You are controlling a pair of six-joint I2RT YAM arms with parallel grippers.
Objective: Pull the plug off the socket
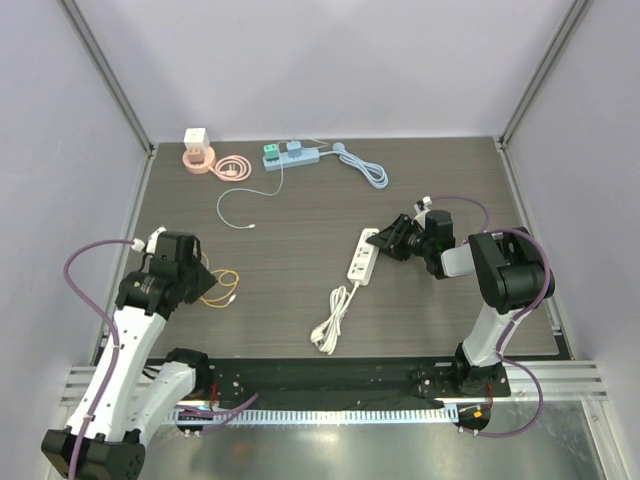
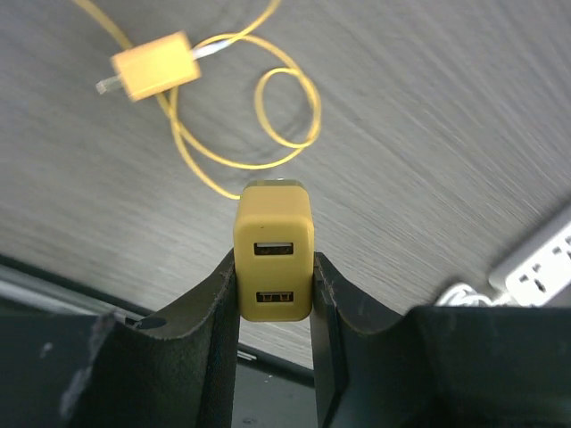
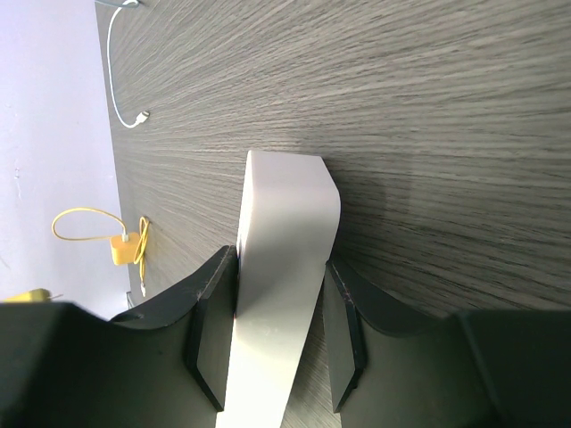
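Within the left tool (image 2: 274,257) sits the yellow plug (image 2: 274,223), pinched firmly.

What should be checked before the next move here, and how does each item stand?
1. Left tool shut on the yellow two-port USB charger block: ok.
2. Right tool clamped on the white plastic power strip: ok.
3. Charger block out of the strip's sockets, well apart: ok.
4. Small yellow adapter and its cable on the dark wood-grain table, free of the held block: ok.
5. Block's prongs intact: cannot tell, hidden.
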